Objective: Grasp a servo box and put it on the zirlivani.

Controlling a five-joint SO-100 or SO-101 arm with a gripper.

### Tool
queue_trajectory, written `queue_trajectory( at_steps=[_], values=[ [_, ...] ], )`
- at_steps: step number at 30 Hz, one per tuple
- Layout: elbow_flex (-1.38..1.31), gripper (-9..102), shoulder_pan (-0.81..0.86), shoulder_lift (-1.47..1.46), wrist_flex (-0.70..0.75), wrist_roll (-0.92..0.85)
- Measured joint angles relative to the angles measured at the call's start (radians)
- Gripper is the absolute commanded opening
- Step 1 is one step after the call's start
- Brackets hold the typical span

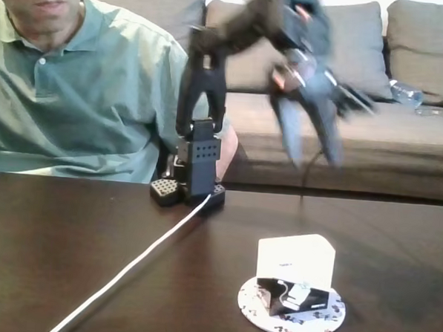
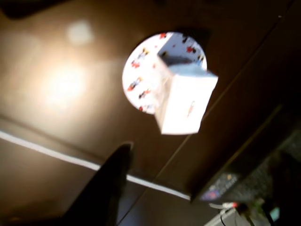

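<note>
Dark brown table (image 1: 68, 247) across the whole lower half of the fixed view, glossy, with a bright glare patch in the wrist view. Behind it, grey sofa (image 1: 403, 108) with cushions along the back wall. At the left of the fixed view, seated person in a green polo shirt (image 1: 83, 107), close to the table's far edge.

Black arm (image 1: 203, 98) rising from a base (image 1: 188, 190) at the table's far edge, elbow bent over to the right of the fixed view, upper part blurred. Gripper (image 1: 311, 152) raised well above the table, up and slightly to the right of the box, fingers pointing down, spread apart, nothing between them. One dark finger (image 2: 101, 188) entering the wrist view from the bottom edge, blurred.

White cable (image 1: 127, 269) running diagonally from the base toward the lower left corner of the fixed view; same cable seen as a pale line crossing the wrist view.

Zirlivani (image 1: 325, 320) flat on the table near the front edge, right of centre, speckled with red and dark marks (image 2: 136, 82).

Servo box (image 1: 296, 263) resting on the zirlivani, white top, dark lower band with small pictures and print too small and blurred to read. In the wrist view, box (image 2: 183, 101) overhanging the disc's lower right rim, a tiny reddish mark on its white face, unreadable.
</note>
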Motion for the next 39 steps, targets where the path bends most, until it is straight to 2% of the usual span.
queue_trajectory(
  at_steps=[2, 4, 9, 14, 20, 28, 39],
  values=[
    [0.126, 6, 0.058, 0.147, 0.000, -0.011],
    [0.258, 0, 0.137, 0.288, -0.012, -0.020],
    [0.600, 0, 0.347, 0.589, -0.172, -0.103],
    [0.966, 0, 0.443, 0.813, -0.417, -0.156],
    [1.236, 0, 0.457, 1.011, -0.592, -0.229],
    [1.374, 0, 0.465, 1.223, -0.630, -0.282],
    [1.736, 0, 0.526, 1.371, -0.733, -0.282]
  ],
)
